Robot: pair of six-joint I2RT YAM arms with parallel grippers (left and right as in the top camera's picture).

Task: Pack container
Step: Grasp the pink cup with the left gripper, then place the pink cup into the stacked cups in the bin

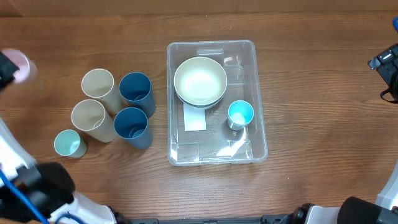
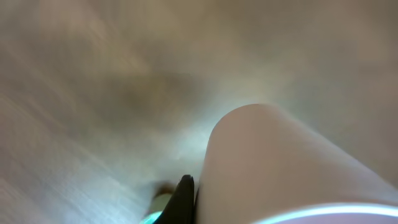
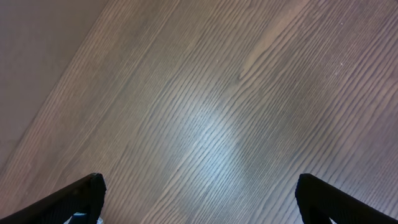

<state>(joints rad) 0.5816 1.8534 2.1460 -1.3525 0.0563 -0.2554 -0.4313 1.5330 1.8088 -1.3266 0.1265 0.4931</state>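
The clear rectangular container stands at the table's middle with a white label on its bottom. Inside it are a cream bowl and a small light blue cup. My left gripper is at the far left edge, shut on a pink cup. In the blurred left wrist view that pink cup fills the lower right of the frame beside one black finger. My right gripper is at the far right edge, and in the right wrist view it is wide open and empty over bare wood.
Left of the container stand two cream cups, two dark blue cups and a small pale teal cup. The arm bases are along the front edge.
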